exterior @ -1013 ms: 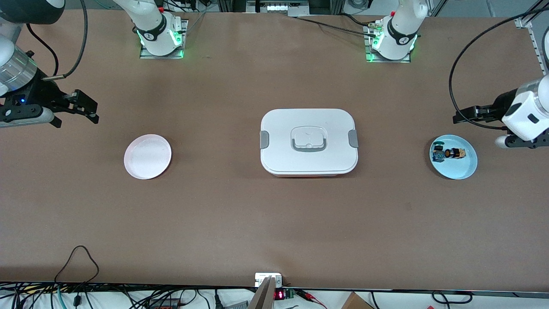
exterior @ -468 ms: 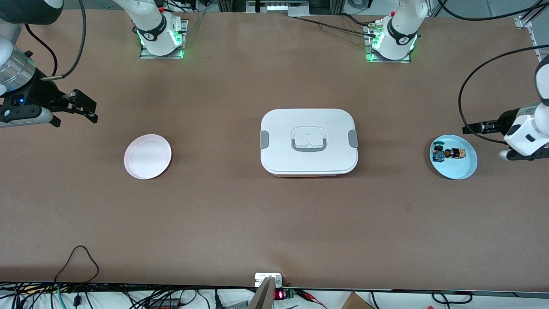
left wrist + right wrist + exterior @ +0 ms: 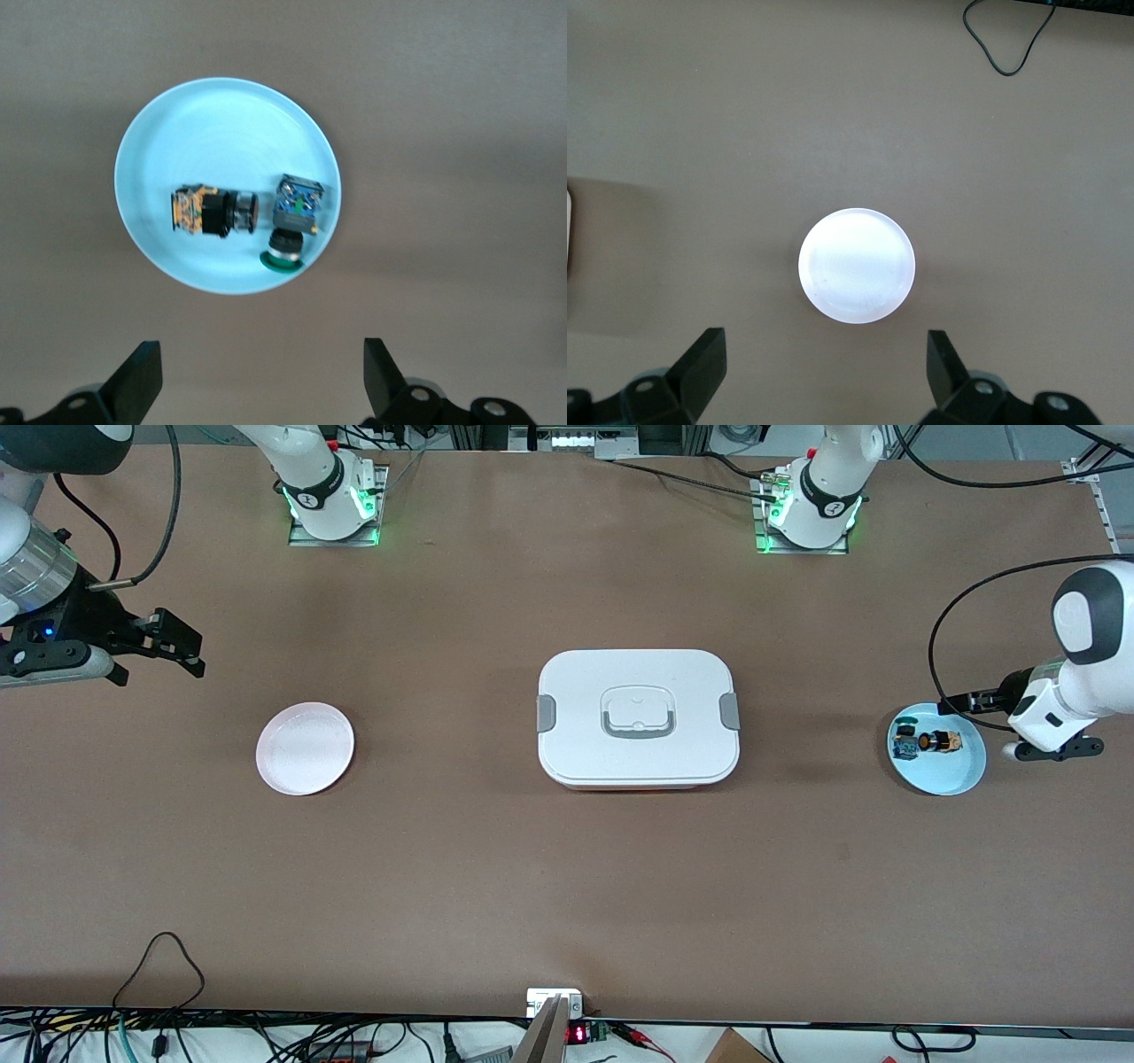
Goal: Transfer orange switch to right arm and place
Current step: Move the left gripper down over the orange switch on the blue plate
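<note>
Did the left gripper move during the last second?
Yes. The left gripper, open, has come toward the blue plate and now hangs at its rim, near the orange switch.

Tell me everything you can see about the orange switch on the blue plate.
The orange switch is a tiny part with an orange-tan boxy body, a black middle section and a round dark knob at one end. It lies on its side inside the light blue plate, near the left arm's end of the table. A blue switch lies close beside its knob end; whether they touch is unclear. No gripper touches it.
</note>
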